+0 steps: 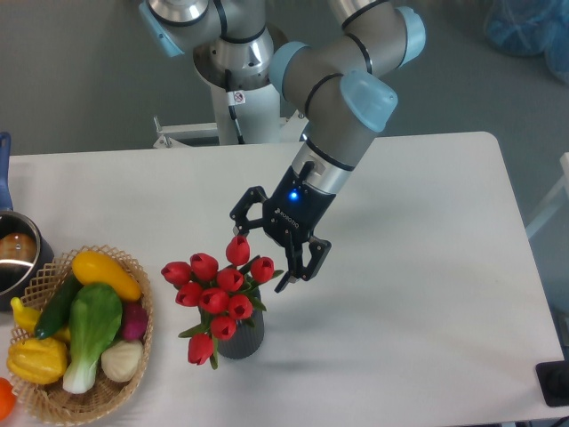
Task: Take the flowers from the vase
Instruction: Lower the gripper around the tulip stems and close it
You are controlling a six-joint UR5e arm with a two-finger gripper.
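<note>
I am holding my gripper (263, 255) at the centre of the frame with its two fingers spread apart, gripping nothing, and it is hanging tilted just at the upper right edge of the flowers (218, 292). The red tulips are standing in the vase (242, 338) at lower centre on the white table (427, 294). A wicker basket (138, 356) of vegetables is sitting at lower left, near the vase.
</note>
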